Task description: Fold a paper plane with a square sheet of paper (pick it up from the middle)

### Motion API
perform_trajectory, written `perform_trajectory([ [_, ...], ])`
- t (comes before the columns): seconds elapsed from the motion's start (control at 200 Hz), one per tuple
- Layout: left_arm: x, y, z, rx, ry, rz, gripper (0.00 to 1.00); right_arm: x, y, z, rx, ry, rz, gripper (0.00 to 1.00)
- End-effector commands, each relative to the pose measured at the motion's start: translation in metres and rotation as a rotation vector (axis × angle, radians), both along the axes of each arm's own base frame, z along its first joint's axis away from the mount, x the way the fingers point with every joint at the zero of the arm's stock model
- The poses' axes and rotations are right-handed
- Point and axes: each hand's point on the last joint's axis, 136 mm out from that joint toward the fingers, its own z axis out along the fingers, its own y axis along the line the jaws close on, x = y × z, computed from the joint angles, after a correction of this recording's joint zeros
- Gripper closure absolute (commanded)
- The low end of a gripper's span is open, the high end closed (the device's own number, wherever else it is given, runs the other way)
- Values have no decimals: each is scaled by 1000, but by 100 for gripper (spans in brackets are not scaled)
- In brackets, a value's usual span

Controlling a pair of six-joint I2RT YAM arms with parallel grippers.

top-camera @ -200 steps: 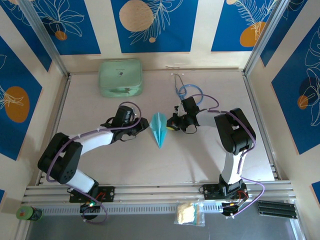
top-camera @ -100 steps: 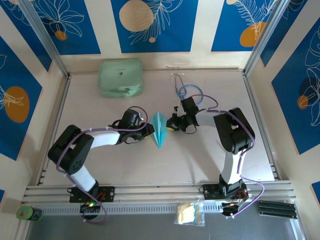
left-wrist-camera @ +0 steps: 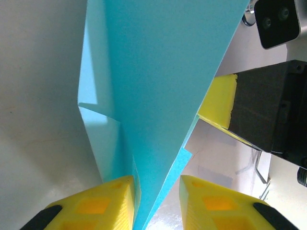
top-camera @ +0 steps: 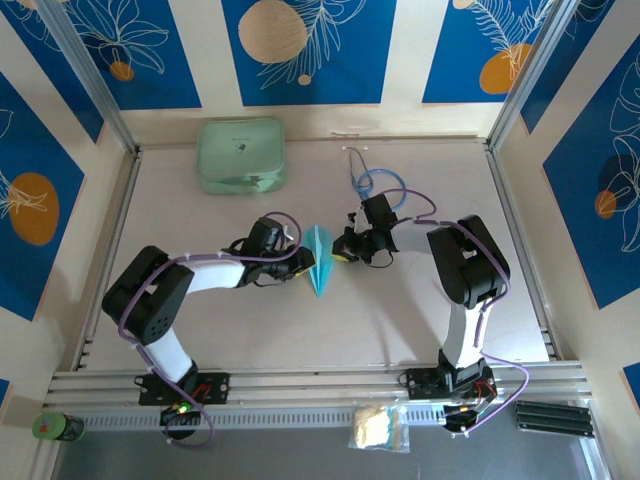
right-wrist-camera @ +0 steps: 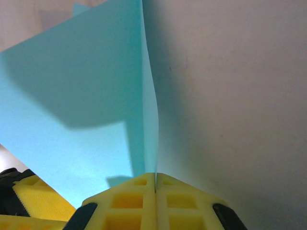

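Item inspected: a paper plane (top-camera: 319, 259) of thin light-blue paper, folded to a narrow pointed dart; it sits mid-table between the two arms, broad end toward the far wall, point toward the near edge. The pale wooden table (top-camera: 420, 320) is bare around it.

Right gripper (top-camera: 343, 250): in the right wrist view its yellow fingers (right-wrist-camera: 129, 201) are pressed together with no gap, and the plane's edge (right-wrist-camera: 86, 105) runs down into the seam between them; the right gripper (right-wrist-camera: 155, 178) is therefore clamped on the paper plane, on the plane's right side.

Left gripper (top-camera: 300, 263): at the plane's left side. In the left wrist view the folded layers (left-wrist-camera: 158, 72) run down between its two yellow pads (left-wrist-camera: 100, 203); the left pad lies against the paper, while bare table is visible between the paper and the other pad; the left gripper (left-wrist-camera: 156, 186) stands partly parted and not closed on the sheet. The right gripper's yellow finger (left-wrist-camera: 218, 103) is seen just beyond the paper.

Other items: a mint-green rounded case (top-camera: 241, 155) at the far left of the table; a blue-tubed stethoscope (top-camera: 376, 183) at the far side, behind the right gripper; both well apart from the plane.
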Motion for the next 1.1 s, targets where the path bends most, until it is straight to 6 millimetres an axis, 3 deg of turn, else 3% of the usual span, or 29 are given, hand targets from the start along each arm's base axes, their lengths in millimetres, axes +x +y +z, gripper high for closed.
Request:
perform_trajectory([
  [0.0,0,-10,11,16,-31,-45,68,-1,3,1,14,16,16,98],
  [0.385,-12,-11,-11,245,4,-84,68,-1,4,8,25,15,14,98],
  [0.72,-14,-25,-12,303,-25,-138,59,-4,8,20,46,14,21,98],
  [1.096,-15,-25,-19,395,-26,-169,50,-7,13,29,59,16,26,98],
])
